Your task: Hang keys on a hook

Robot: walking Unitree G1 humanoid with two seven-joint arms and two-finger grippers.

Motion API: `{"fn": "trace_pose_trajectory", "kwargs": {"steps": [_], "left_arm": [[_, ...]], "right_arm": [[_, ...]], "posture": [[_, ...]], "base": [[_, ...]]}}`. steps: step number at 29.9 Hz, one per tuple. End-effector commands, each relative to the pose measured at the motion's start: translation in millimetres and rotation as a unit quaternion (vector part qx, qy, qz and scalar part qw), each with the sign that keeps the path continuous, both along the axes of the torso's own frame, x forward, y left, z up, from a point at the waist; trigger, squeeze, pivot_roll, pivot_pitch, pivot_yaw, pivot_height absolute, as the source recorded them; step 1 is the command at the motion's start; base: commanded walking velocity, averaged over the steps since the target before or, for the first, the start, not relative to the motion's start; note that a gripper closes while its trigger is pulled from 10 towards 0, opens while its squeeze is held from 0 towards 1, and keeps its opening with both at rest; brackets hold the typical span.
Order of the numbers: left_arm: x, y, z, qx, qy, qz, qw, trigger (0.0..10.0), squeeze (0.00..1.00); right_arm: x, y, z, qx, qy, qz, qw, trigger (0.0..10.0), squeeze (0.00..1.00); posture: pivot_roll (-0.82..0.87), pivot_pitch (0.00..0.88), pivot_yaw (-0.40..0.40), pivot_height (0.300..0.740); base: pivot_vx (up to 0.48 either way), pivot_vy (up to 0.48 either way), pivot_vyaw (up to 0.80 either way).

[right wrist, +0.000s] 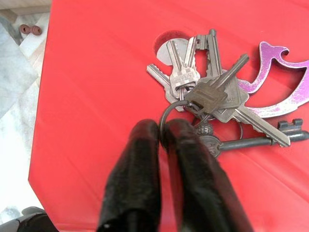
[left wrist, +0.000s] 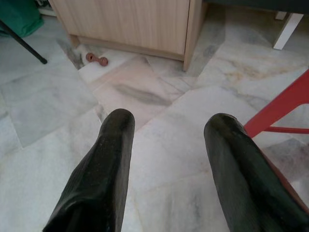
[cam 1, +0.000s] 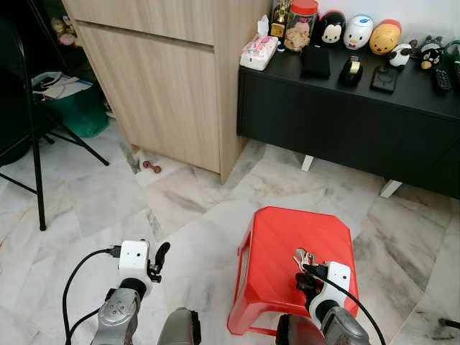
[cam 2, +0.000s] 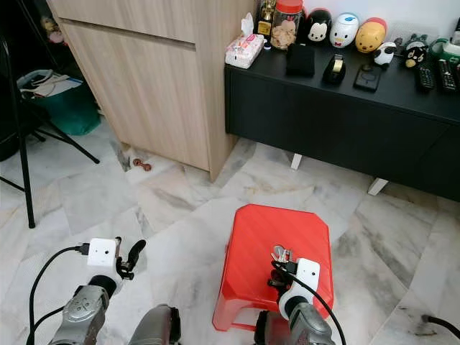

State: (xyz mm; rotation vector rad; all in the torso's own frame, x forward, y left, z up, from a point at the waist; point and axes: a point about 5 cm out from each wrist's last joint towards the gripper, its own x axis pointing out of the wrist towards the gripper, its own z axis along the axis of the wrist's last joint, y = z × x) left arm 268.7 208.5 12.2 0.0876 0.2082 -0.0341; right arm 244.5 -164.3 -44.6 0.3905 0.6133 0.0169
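Low in the frame, the right gripper (right wrist: pixel 164 133) pinches only the ring of the keys (right wrist: pixel 212 94) on the red stool (cam 1: pixel 287 237), so the bunch may slip free when lifted.

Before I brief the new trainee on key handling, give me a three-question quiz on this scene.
1. True or false: the right gripper is shut on the keys' ring.
2. What do the keys lie on? A) red stool B) black sideboard C) marble floor
3. How do the left gripper's fingers stand, and what is under them?

Key: 1 true. 2 A. 3 Spread apart with nothing between them, above the marble floor beside the stool.
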Motion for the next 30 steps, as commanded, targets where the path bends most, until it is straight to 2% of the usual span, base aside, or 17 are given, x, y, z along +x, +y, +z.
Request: {"fn": "trace_pose_trajectory", "kwargs": {"steps": [1, 12, 19, 22, 30], "left_arm": [[-2.2, 1.0, -3.9, -0.003, 0.012, 0.006, 1.000, 10.0, 0.00], [3.9, 1.3, -1.2, -0.010, 0.010, 0.013, 1.000, 10.0, 0.00], [11.0, -1.1, 1.4, -0.018, 0.010, 0.020, 1.000, 10.0, 0.00], [12.6, -0.9, 2.2, -0.020, 0.010, 0.023, 0.999, 10.0, 0.00], [10.2, 1.4, -1.1, -0.023, 0.015, 0.033, 0.999, 10.0, 0.00]], "right_arm": [[-4.5, -0.9, -3.7, -0.003, 0.014, 0.000, 1.000, 0.0, 0.00], [-1.0, -3.6, -1.0, -0.024, 0.007, -0.003, 1.000, 0.0, 0.00], [12.8, -19.2, 13.1, -0.066, -0.036, -0.046, 0.996, 0.0, 0.00], [17.1, -22.9, 18.5, -0.068, -0.055, -0.059, 0.994, 0.0, 0.00], [21.8, -19.6, 26.9, -0.095, -0.097, -0.051, 0.989, 0.0, 0.00]], "posture": [[0.19, 0.137, -0.033, 0.638], [0.18, 0.111, -0.031, 0.638], [0.17, 0.083, -0.037, 0.638], [0.16, 0.074, -0.040, 0.638], [0.16, 0.062, -0.045, 0.638]], "base": [[0.000, 0.000, 0.00], [0.000, 0.000, 0.00], [0.000, 0.000, 0.00], [0.000, 0.000, 0.00], [0.000, 0.000, 0.00]]}}
